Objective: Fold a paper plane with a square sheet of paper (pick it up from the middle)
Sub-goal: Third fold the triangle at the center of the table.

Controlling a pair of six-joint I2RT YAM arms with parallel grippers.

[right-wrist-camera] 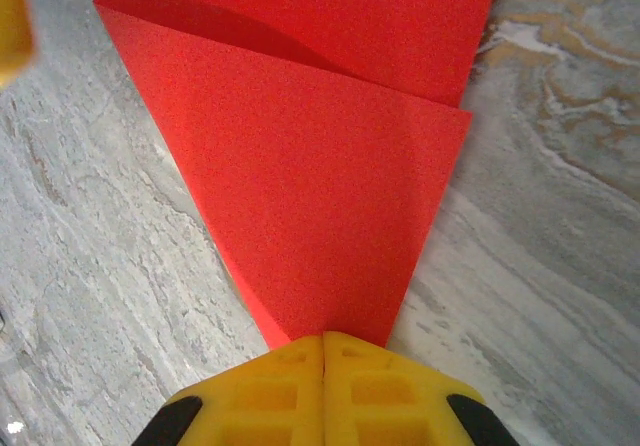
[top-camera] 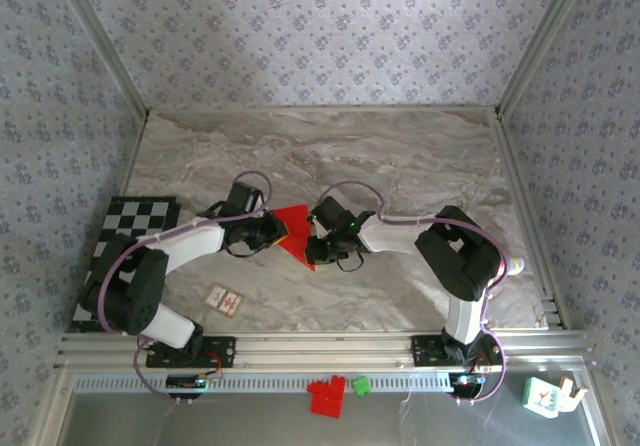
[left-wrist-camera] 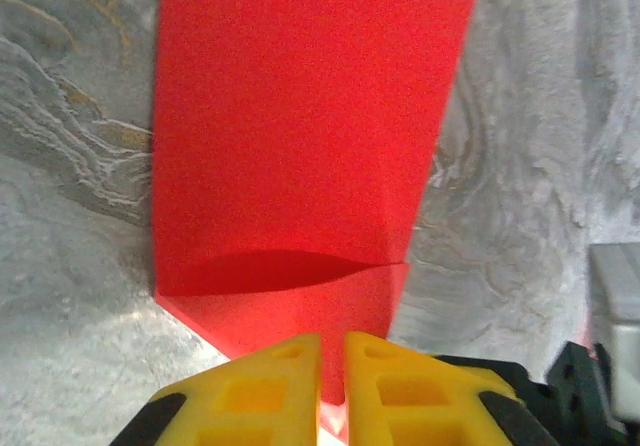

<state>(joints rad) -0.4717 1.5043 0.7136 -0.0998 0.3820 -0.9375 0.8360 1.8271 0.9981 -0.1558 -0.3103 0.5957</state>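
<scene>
Sheet of paper [top-camera: 294, 226]: one, mid-table [top-camera: 400, 166], between the two arms. It is no longer a plain square. The right wrist view shows it [right-wrist-camera: 320, 216] tapering to a point, with one straight crease across the wide end. The left wrist view shows a flap [left-wrist-camera: 300, 116] bowed up slightly along a curved shadow line, not lying flat.

Left gripper [top-camera: 281, 231]: its [left-wrist-camera: 333, 366] yellow fingers [left-wrist-camera: 265, 391] stand a sliver apart. Red paper shows through the slit, but it lies beyond the fingers, not pinched between them.

Right gripper [top-camera: 313, 245]: its [right-wrist-camera: 323, 351] jaws are pressed together at the sheet's point. You cannot tell whether the tip is nipped or only pinned.

Step, by my judgement: mid-fold, wings or nose being formed, no dart yet. Your next move calls for one end held firm as an anchor while the bowed flap is laid down square and the crease pressed.

Count:
- two grippers
- one checkered mat [top-camera: 135, 234]
- one white card [top-camera: 225, 299]
- one red brick block [top-camera: 326, 397]
- one green brick [top-camera: 361, 386]
</scene>
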